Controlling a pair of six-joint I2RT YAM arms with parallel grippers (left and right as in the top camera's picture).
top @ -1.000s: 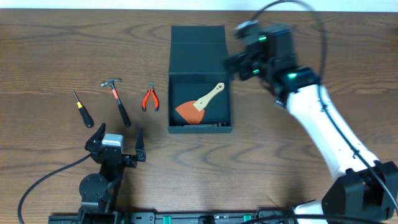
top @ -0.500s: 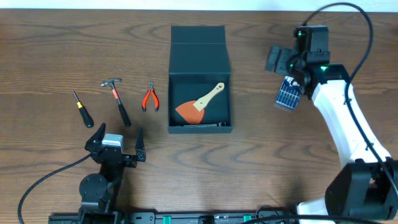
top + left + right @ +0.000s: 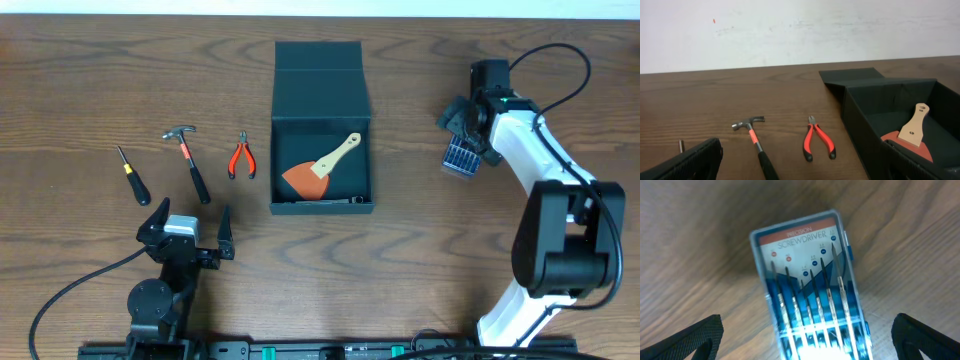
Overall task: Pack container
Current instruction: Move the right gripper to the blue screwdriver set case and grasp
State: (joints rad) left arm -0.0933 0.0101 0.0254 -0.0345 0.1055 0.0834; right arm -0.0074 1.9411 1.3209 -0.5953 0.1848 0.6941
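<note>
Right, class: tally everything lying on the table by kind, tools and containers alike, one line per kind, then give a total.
screwdriver: 1
hammer: 1
pliers: 1
scraper, inside the box: 1
screwdriver set: 1
box: 1
Total: 6

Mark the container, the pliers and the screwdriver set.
container (image 3: 318,70), overhead view, on the open lid flap.
pliers (image 3: 813,130), left wrist view, at the joint where the red handles meet.
screwdriver set (image 3: 807,287), right wrist view, on the middle of the case front.
</note>
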